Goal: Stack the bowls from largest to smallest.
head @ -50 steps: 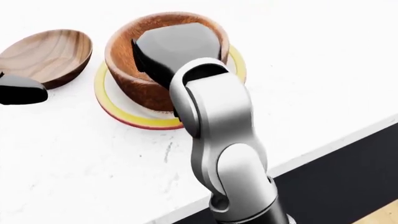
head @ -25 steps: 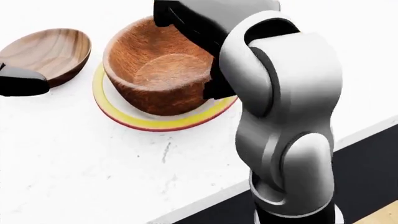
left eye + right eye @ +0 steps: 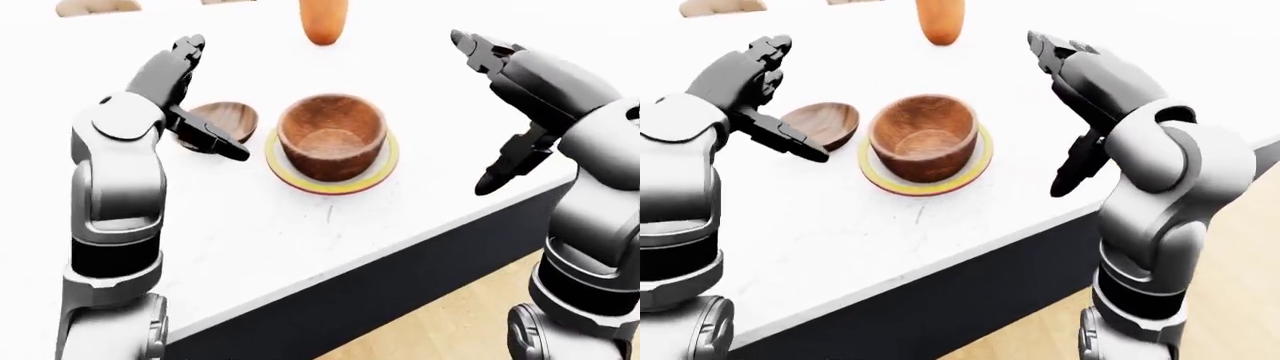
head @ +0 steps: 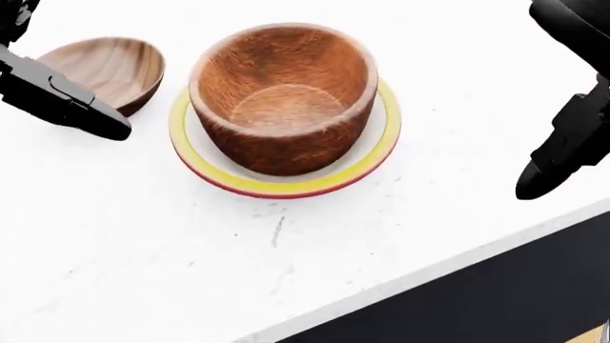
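Observation:
A deep reddish-brown wooden bowl [image 4: 281, 93] stands upright inside a shallow yellow bowl [image 4: 286, 187] with a red edge. To their left a small light wooden bowl [image 4: 105, 64] lies tilted on the white counter. My left hand [image 3: 212, 99] is raised above the small bowl, open, its dark thumb [image 4: 66, 100] crossing that bowl's lower left edge in the head view. My right hand [image 3: 475, 112] is lifted well right of the stacked bowls, open and empty, with its thumb [image 4: 563, 157] pointing down.
An orange vessel [image 3: 323, 22] stands at the top of the eye views beyond the bowls. Pale objects [image 3: 95, 6] sit at the top left. The counter's edge [image 3: 400, 247] runs diagonally, with a dark cabinet face and wooden floor [image 3: 450, 330] below.
My right hand has come up out of the deep brown bowl and swung away to the right. My left hand has risen over the small bowl. The bowls stayed put.

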